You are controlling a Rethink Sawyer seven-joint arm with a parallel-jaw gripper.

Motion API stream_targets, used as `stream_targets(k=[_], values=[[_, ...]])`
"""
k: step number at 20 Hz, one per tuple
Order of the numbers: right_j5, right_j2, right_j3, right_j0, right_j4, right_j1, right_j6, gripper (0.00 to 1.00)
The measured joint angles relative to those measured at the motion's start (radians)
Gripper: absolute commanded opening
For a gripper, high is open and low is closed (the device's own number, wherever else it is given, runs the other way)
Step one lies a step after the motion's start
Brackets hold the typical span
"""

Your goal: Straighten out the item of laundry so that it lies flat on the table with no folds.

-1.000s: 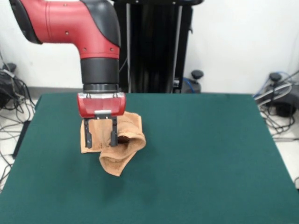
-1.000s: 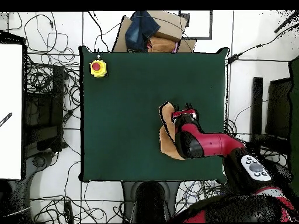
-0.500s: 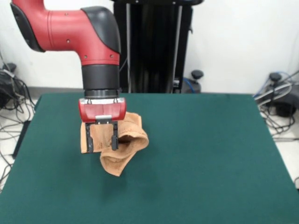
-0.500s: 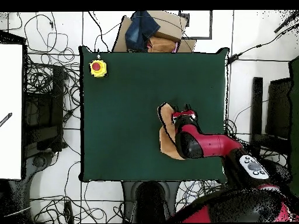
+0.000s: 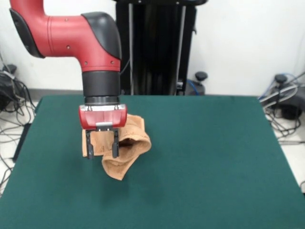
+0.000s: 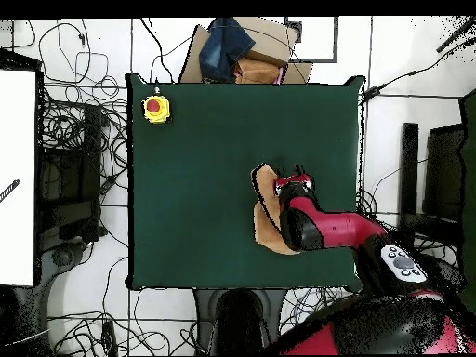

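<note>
1. Since the earlier frame the end effector (image 5: 101,151) has moved slightly down toward the surface in the front view; the towel (image 5: 125,150) is barely changed.
2. Its fingers are parted, straddling the towel's left fold, gripping nothing.
3. The arm (image 5: 71,38) bends at the elbow, wrist pointing down at a slant.
4. The towel lies crumpled left of centre.

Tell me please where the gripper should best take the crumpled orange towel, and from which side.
Probably the loose corner of the towel that points toward the camera in the front view, taken from above. That flap lies free of the bunched fold, so pulling it outward should open the cloth. The gripper hangs over the towel's other end, jaws open.
</note>
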Motion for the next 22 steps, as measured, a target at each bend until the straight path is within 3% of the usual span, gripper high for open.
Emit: stream_targets(k=[14, 22], values=[[0.0, -0.008, -0.009, -0.014, -0.052, 0.023, 0.0, 1.0], [0.0, -0.117, -0.009, 0.053, -0.044, 0.012, 0.0, 1.0]])
